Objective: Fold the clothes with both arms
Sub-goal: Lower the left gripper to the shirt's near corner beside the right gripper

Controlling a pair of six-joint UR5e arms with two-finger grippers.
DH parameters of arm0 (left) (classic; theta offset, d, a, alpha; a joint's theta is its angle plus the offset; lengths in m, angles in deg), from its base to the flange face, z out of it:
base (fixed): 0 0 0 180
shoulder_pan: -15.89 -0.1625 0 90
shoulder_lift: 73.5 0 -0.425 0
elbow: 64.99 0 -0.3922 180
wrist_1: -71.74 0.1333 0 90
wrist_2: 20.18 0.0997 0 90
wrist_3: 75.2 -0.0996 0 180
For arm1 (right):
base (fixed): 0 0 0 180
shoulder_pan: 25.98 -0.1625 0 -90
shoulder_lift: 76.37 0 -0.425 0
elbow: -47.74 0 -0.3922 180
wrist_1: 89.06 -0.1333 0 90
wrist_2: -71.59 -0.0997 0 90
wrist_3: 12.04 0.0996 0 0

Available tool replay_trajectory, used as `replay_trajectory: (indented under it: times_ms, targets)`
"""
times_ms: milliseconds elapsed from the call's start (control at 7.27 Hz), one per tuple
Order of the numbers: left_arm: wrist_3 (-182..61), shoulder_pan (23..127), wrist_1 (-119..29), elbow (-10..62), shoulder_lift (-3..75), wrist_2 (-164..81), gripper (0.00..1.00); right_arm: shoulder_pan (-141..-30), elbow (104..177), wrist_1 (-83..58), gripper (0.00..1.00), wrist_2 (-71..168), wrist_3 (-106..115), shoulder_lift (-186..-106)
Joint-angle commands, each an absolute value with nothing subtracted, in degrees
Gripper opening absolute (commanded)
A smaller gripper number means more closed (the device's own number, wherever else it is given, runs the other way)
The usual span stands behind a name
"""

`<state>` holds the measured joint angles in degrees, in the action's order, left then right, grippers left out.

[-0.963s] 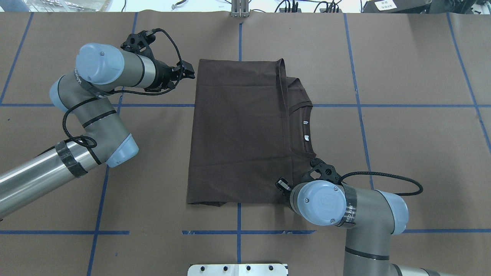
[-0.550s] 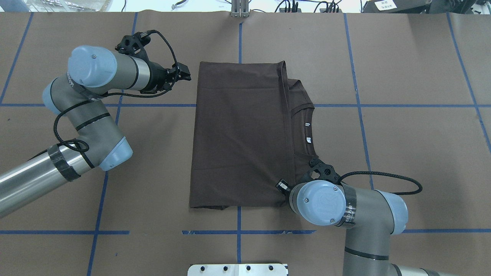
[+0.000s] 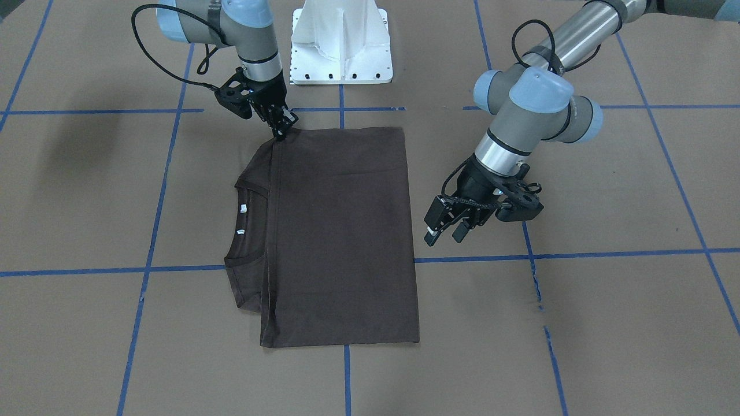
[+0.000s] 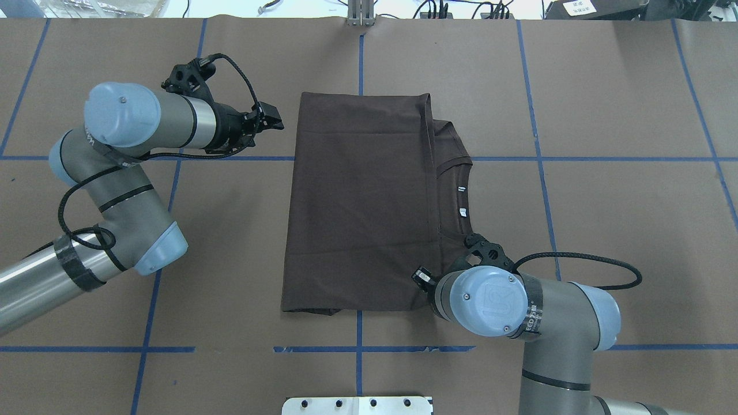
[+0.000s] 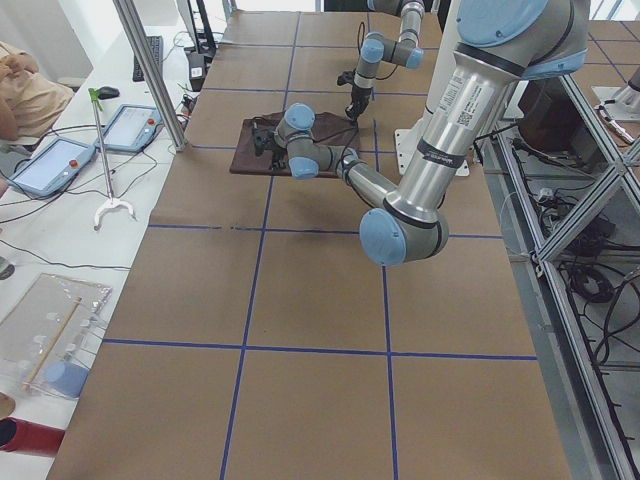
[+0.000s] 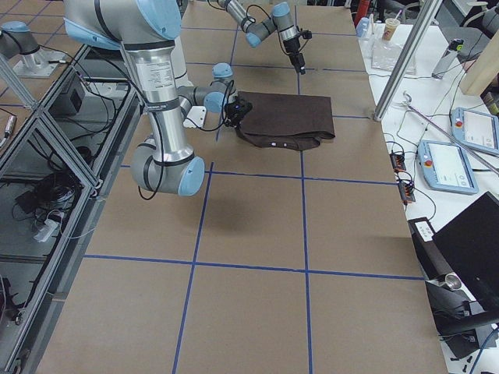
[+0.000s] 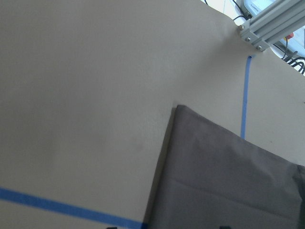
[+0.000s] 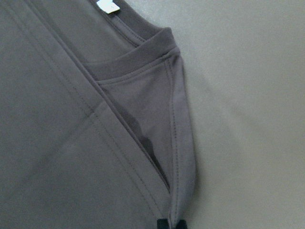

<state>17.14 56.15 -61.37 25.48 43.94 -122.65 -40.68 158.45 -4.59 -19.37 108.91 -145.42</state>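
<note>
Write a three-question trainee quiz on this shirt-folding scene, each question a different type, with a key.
1. True or false: the left gripper touches the T-shirt.
2. Which part of the T-shirt does the right gripper pinch? A) a corner beside the collar B) its middle C) nothing
3. Fill in: the table is crossed by ___ tape lines.
Key: 1 false; 2 A; 3 blue.

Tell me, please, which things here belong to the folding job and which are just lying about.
Part of the job:
- brown T-shirt, lying partly folded
- right hand, shut on the shirt's corner
- left hand, open beside the shirt, not touching it

Just lying about:
- white base plate
- blue tape lines
- tablet off to the side
</note>
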Motion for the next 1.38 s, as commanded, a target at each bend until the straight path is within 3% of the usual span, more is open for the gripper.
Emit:
replay_trajectory:
  times_ms: [0,275,825,1238]
  targets:
    - [22.33,47.49,-51.12,38.13,38.84,-115.58,0.77,-40.83,160.50,-4.59,0.00,-19.82,108.90,-146.41]
    - [29.35,40.00,-42.53,43.90,37.68,-112.04,0.74,-41.27,160.59,-4.59,0.00,-19.91,108.38,-146.42]
    - [38.78,29.62,-40.34,44.87,33.46,-108.45,0.65,-41.62,160.24,-4.59,0.00,-19.82,107.41,-146.68]
    - [39.06,28.28,-39.97,44.26,34.07,-108.15,0.61,-41.62,160.33,-4.59,0.00,-19.82,107.32,-146.68]
